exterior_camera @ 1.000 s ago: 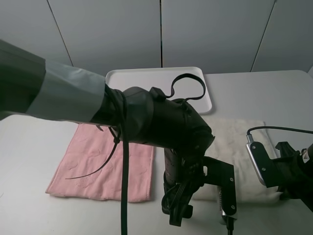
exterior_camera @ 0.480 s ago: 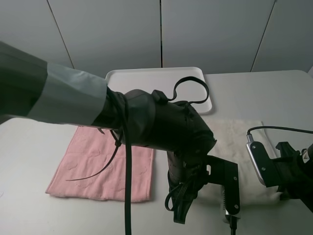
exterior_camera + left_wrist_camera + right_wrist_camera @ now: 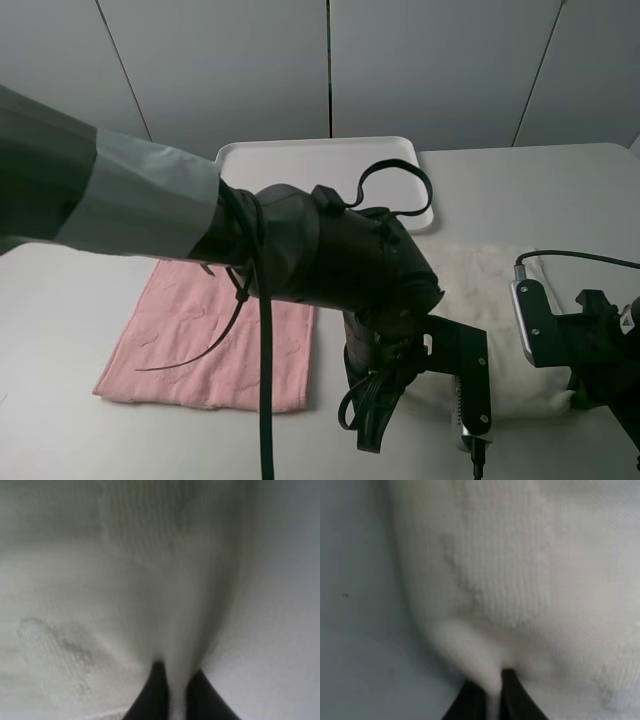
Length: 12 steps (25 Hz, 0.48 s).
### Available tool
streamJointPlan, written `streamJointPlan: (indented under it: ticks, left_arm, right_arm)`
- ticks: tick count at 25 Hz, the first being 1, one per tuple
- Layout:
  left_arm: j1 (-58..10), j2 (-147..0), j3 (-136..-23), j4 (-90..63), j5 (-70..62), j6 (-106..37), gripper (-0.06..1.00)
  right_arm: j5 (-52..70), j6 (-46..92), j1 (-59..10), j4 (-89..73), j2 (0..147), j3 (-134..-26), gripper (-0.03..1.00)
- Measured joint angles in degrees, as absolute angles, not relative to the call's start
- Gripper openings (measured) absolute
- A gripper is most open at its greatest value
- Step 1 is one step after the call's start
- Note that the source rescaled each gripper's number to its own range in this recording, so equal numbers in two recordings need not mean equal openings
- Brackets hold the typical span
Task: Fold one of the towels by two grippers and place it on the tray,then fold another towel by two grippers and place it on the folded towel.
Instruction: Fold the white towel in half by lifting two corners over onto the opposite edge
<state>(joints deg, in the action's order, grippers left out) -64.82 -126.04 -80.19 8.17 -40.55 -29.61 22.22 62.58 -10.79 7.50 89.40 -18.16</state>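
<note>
The cream-white towel point(image 3: 484, 285) lies flat on the table right of centre, just in front of the white tray point(image 3: 300, 163). My left gripper point(image 3: 174, 691) is at its near left corner, shut on a pinched ridge of the cream fabric point(image 3: 165, 630). At the near right corner, the right gripper point(image 3: 492, 698) also has its jaws shut on a fold of the same towel point(image 3: 520, 580). In the high view both sets of fingertips are at the cream towel's near edge. The pink towel point(image 3: 214, 340) lies spread out on the left, untouched.
My left arm point(image 3: 300, 250) with its looping black cable crosses the middle of the high view and hides the table's front centre. The right wrist point(image 3: 575, 340) sits at the table's right front. The tray holds nothing.
The left jaws have closed onto the cream towel's near left corner. The right wrist has turned slightly in place, still gripping its corner.
</note>
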Motion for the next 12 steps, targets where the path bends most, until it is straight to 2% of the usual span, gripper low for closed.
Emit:
streamJointPlan:
  ticks: [6,12]
  left_arm:
    - [-63.74,-125.53,-80.19,8.12,-39.42,-28.97,0.0]
    - [-59.1,-121.16,-80.19,4.59,-36.41,-28.85,0.0]
  right_arm:
    - [22.44,57.13,-10.79,6.39,84.29,-17.53,0.0]
    - [22.44,46.43,-10.79,5.89,78.13,-17.68,0.0]
